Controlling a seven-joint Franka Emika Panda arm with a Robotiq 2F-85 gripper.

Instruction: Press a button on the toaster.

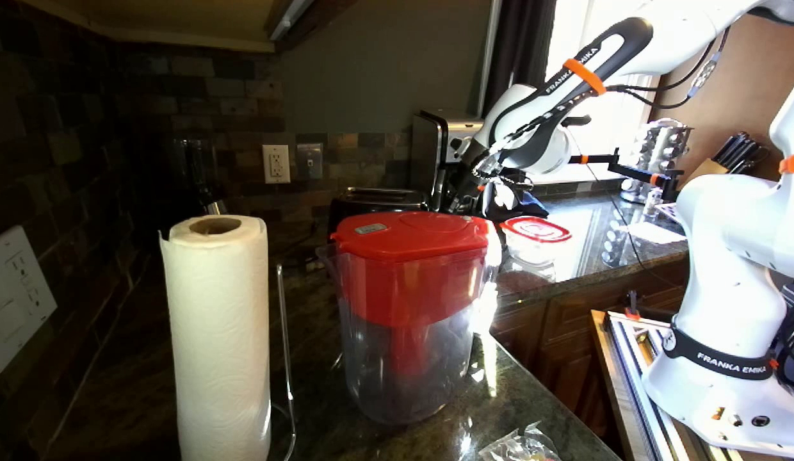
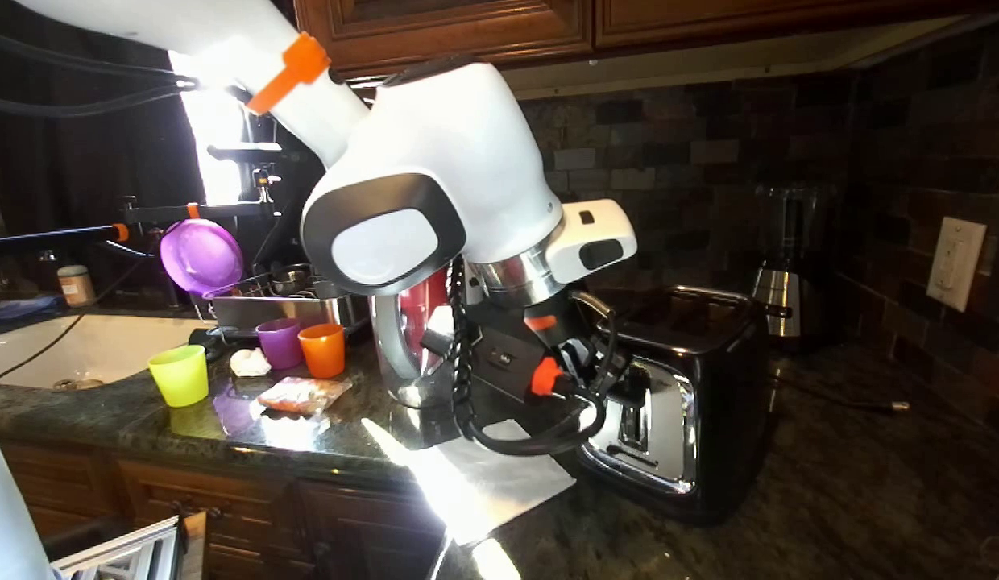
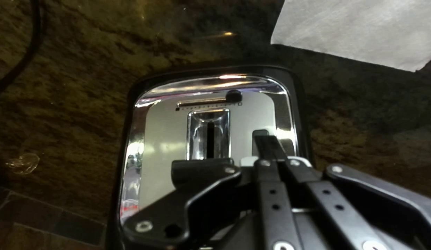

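Claw (image 3: pixel 270 143): fingers (image 3: pixel 263 147) pressed together, nothing seen pinched. Boxy black toaster (image 2: pixel 733 419): shiny metal face (image 3: pixel 163 142) turned toward claw. Narrow dark strip (image 3: pixel 260 132) on that face, likely buttons: directly ahead of fingertips, partly covered by them; contact cannot be told. Strip's long axis: running back behind claw in wrist view. Next move, by judgement: short straight push; sideways slip could miss.

In an exterior view: "FRANKA EMIKA" on base band (image 1: pixel 720 360), 4 o'clock; same on arm panel (image 1: pixel 557 83), 1 o'clock. Wrist view: toaster (image 3: pixel 167 135) scale (image 3: pixel 208 106), 12 o'clock; solid square (image 3: pixel 177 109) 9-o'clock end, hollow square (image 3: pixel 240 104) 3-o'clock, digits too blurry.
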